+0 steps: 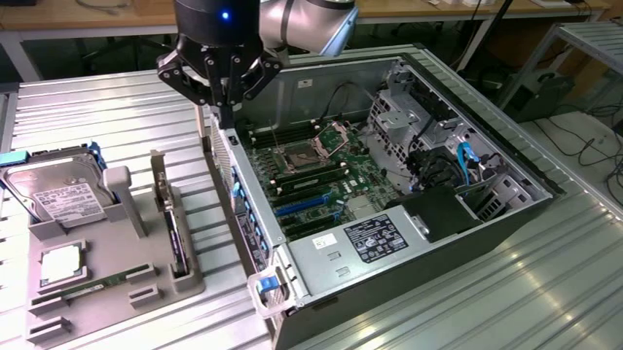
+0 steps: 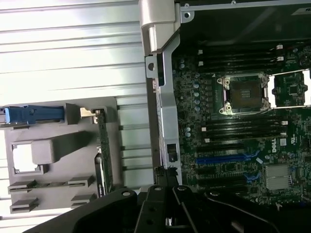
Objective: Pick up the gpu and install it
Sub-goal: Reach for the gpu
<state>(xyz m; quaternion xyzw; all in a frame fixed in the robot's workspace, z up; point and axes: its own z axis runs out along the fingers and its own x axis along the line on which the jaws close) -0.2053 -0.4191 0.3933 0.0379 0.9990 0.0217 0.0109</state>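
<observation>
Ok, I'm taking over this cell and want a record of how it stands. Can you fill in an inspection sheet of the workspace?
Surface: ribbed metal table, carrying a grey tray and an open computer case.
Job's things: graphics card standing on edge in the tray, untouched; blue slot on the board looks free.
Clutter: hard drive, processor chip and memory stick in the tray.
Grippers: gripper shut, holding nothing, above the case's edge nearest the tray.
Cables: blue leads inside the case; loose cables on the floor.
Surroundings: wooden benches behind.
</observation>
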